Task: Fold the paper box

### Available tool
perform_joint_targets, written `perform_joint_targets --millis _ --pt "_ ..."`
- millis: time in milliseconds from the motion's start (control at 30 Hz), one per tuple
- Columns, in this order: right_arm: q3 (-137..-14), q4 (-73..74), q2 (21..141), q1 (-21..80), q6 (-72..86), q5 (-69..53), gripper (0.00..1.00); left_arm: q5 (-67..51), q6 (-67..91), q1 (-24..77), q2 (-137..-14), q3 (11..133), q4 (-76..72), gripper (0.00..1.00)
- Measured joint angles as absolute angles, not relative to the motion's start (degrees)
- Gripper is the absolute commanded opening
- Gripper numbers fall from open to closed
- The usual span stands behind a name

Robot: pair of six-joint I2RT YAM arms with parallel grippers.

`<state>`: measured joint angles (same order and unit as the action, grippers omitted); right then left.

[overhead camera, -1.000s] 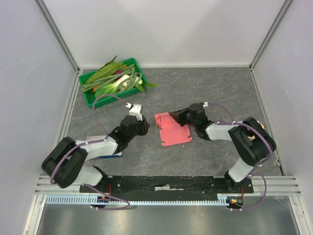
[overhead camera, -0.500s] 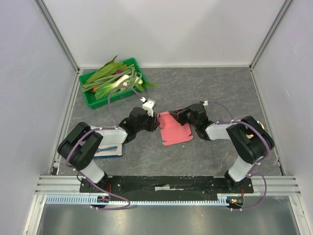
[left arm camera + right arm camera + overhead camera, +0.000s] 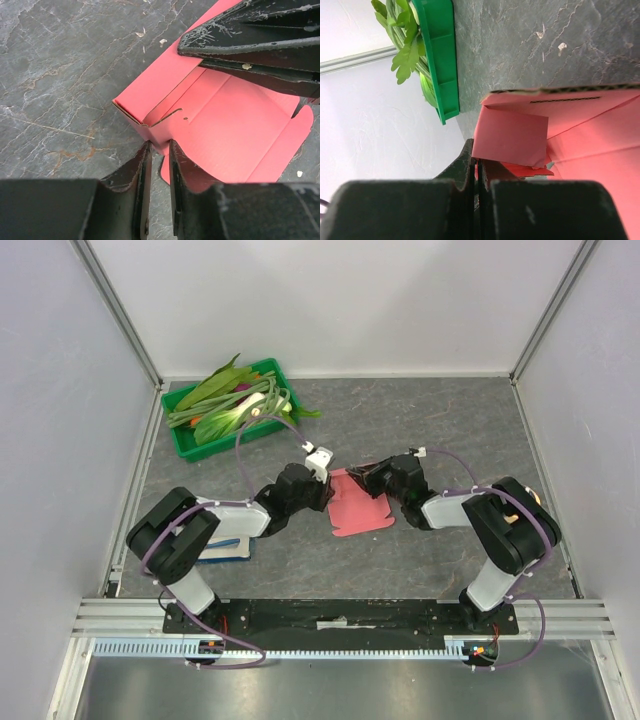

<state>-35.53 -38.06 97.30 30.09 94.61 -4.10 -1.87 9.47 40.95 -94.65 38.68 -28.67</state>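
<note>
The paper box (image 3: 360, 508) lies at the centre of the top view on the grey table (image 3: 420, 420), between the two arms, mostly flat with its left edge folded up. The left gripper (image 3: 323, 488) sits at the box's left edge. In the left wrist view its fingers (image 3: 142, 170) rise from the bottom of the frame, separated by a narrow gap. Their tips are just at the near corner of the raised side wall of the paper box (image 3: 235, 125). Contact with the cardboard cannot be confirmed. The right gripper (image 3: 366, 477) sits at the box's upper edge. In the left wrist view it enters from the upper right of the frame (image 3: 189, 50) and meets the folded wall. In the right wrist view the right gripper (image 3: 476, 166) has its fingers pressed together, with a sliver of pink card between them, pinching a flap of the paper box (image 3: 512, 137) that stands up from the sheet. A green tray (image 3: 176, 430) filled with leafy vegetables (image 3: 232, 400) occupies the upper left of the top view, well apart from the box. The right wrist view shows the tray's wall (image 3: 442, 60) at upper left. A white-and-blue booklet (image 3: 228, 548) lies at lower left, partly under the left arm
</note>
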Motion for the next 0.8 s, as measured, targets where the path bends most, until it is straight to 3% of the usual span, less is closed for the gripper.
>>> perform_joint_targets --millis 100,267,400,533,600,800 --pt "-34.0 -39.9 96.9 30.0 94.5 -3.9 0.00 3.2 9.4 43.4 -95.1 38.7 -29.6 0.25" --pt "-30.7 -42.9 95.5 29.9 94.5 -3.4 0.00 10.5 9.4 46.9 -97.0 38.6 -32.4 0.36" --pt "-29.4 -45.2 95.5 29.9 94.3 -3.7 0.00 13.4 9.4 47.6 -98.1 38.5 -33.9 0.39" --pt "-29.0 -46.0 95.5 29.9 94.0 -3.9 0.00 14.7 9.3 47.7 -98.7 38.5 -34.8 0.50" --pt "-29.0 -46.2 95.5 29.9 93.8 -4.1 0.00 15.7 9.2 47.7 -99.4 38.6 -35.7 0.50" --pt "-29.0 -46.2 95.5 29.9 93.9 -4.4 0.00 19.2 9.7 47.8 -103.5 41.6 -35.8 0.13"
